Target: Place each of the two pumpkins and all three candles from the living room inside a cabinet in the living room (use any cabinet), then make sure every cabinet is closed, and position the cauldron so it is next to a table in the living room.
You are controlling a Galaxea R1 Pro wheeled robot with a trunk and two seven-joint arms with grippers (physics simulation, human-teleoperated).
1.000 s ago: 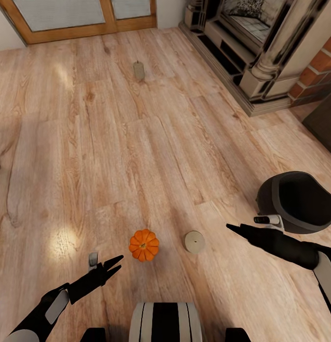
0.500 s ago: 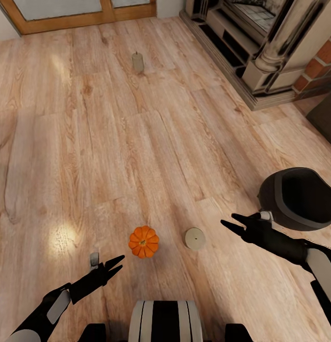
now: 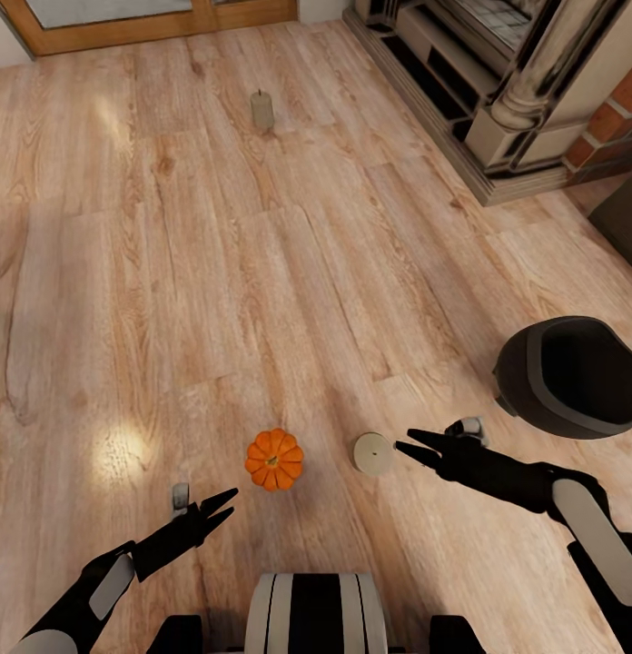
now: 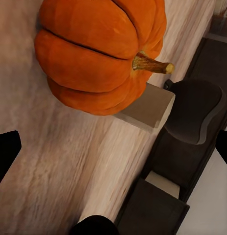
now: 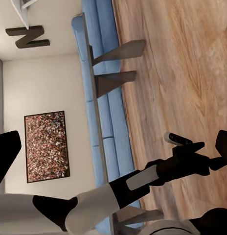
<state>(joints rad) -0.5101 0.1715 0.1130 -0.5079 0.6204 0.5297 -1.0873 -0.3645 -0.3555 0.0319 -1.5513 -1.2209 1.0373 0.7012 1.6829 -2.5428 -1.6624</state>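
The right hand hovers low over the wooden floor with its two fingers spread in a moderate gap, holding nothing and touching nothing. Just beyond its fingertips, apart from them, stands a candle. Behind that hand and out to its side sits the cauldron, its far edge cut off by the frame.

The left hand is also parted and empty. The pumpkin rests on the floor just ahead of it, not touching; in the left wrist view the pumpkin looms close beyond the finger tips, and one side of it is cropped. The nearby candle shows there partly hidden behind the pumpkin, with the cauldron beyond.

A second candle stands far ahead of both hands, near a fireplace surround whose upper part is cut off.
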